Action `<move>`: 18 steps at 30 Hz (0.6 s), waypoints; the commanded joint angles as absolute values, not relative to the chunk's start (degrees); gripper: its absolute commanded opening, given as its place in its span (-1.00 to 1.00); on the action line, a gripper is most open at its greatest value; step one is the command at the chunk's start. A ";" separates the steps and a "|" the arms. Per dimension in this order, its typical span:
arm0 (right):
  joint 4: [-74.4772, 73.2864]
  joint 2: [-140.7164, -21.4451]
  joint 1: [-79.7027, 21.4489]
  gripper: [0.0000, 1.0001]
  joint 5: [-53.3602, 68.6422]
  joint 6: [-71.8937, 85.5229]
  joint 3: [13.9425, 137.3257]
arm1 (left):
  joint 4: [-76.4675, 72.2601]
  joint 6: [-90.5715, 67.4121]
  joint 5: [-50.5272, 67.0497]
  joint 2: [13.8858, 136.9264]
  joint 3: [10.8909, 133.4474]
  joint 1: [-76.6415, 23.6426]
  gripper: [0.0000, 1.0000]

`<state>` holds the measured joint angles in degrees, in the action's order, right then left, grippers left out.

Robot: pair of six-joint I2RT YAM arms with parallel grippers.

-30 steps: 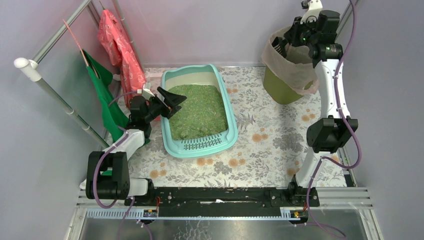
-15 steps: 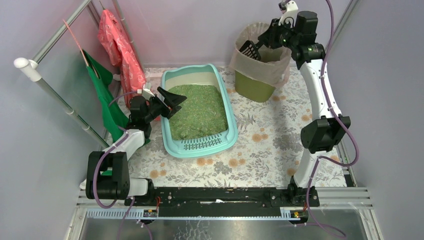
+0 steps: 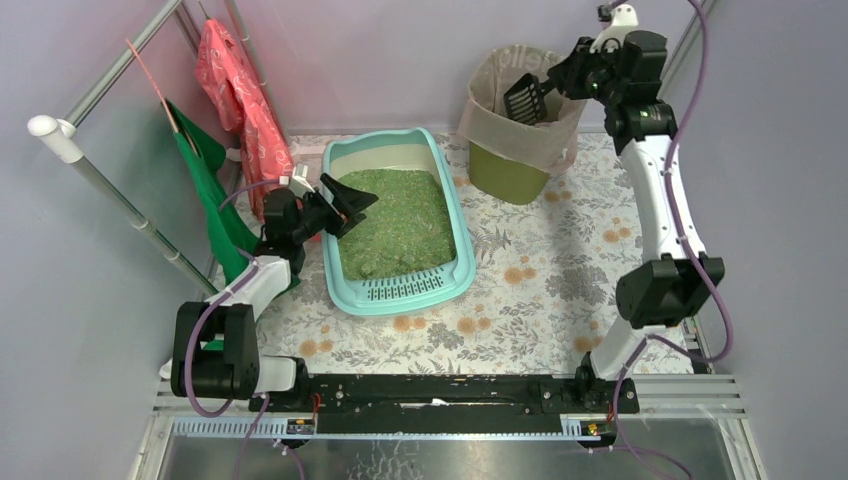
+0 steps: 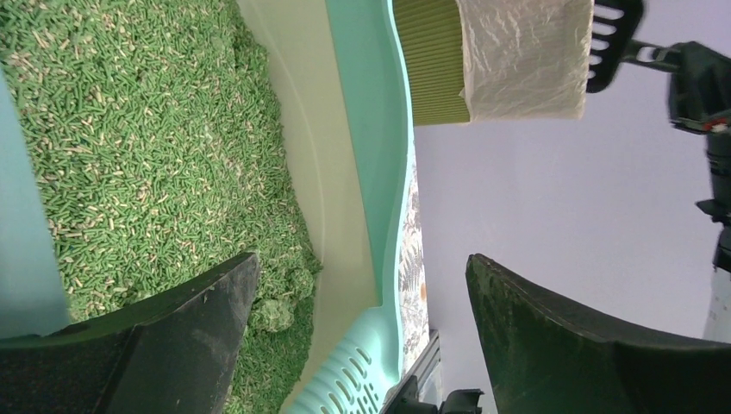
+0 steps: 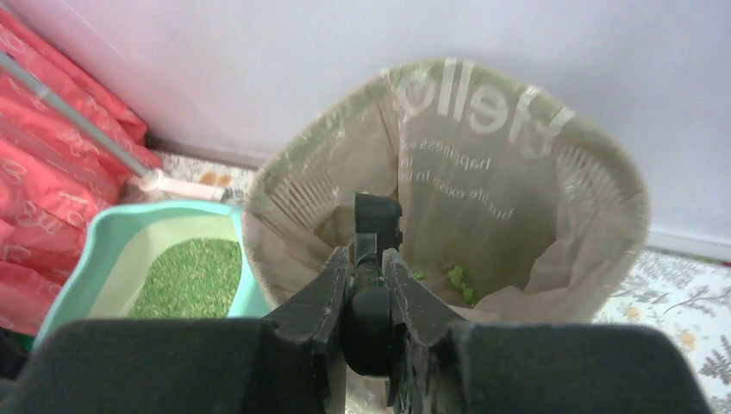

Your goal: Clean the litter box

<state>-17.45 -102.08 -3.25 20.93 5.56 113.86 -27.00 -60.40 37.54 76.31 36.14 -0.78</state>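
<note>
**Top external view.** The litter box (image 3: 461,255) lies left of centre on the flowered table cover (image 3: 540,290), its grille step toward the arm bases and green granules (image 3: 395,220) filling it. The right gripper (image 3: 562,82) is raised at the far right, clamped on the handle of a black slotted scoop (image 3: 523,98) that hangs over the mouth of the olive bin (image 3: 508,165). The left gripper (image 3: 347,207) hovers over the box's left rim with its jaws wide apart, holding nothing.

**Left wrist view.** Between the two spread fingers (image 4: 164,336) we see the box's pale inner wall, its turquoise rim (image 4: 371,129) and a darker clump (image 4: 276,312) among the granules. Bin and scoop show close together, at the top edge.

**Right wrist view.** The fingers (image 5: 328,289) pinch the scoop handle (image 5: 377,226) tightly. The beige bag (image 5: 517,190) gapes below, with a few green bits (image 5: 457,278) at its bottom. The box (image 5: 86,263) sits off to the left.

**Step in hand.** We judge this to be the emptying of the scoop into the bin. To do it well, we would keep the scoop's blade inside the bag's mouth, tip it steeply and shake only lightly (the loose bag edge could snag on the slots). We would then lift clear before swinging back toward the box. The clump near the left fingers looks like the next target, so that free claw might steady the rim.
</note>
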 commanded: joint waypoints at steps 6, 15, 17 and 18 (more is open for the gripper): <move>2.61 -89.98 -3.50 -1.00 26.20 11.71 107.76 | -24.32 -55.70 37.24 77.85 38.66 -4.62 0.97; -2.37 -88.83 -12.52 -1.00 34.10 15.17 107.44 | -23.98 -52.17 38.54 72.63 41.57 -6.89 0.97; -2.71 -88.73 -16.03 -1.00 34.86 15.48 105.99 | -23.63 -51.72 38.46 71.29 41.96 -6.95 0.97; -2.58 -88.71 -17.48 -1.00 34.92 15.59 105.00 | -23.12 -51.50 38.25 70.65 42.08 -7.02 0.97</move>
<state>-3.64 -90.13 -12.01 30.83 13.91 106.91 -22.68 -54.30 37.60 74.00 39.51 -6.50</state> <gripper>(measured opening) 0.206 0.986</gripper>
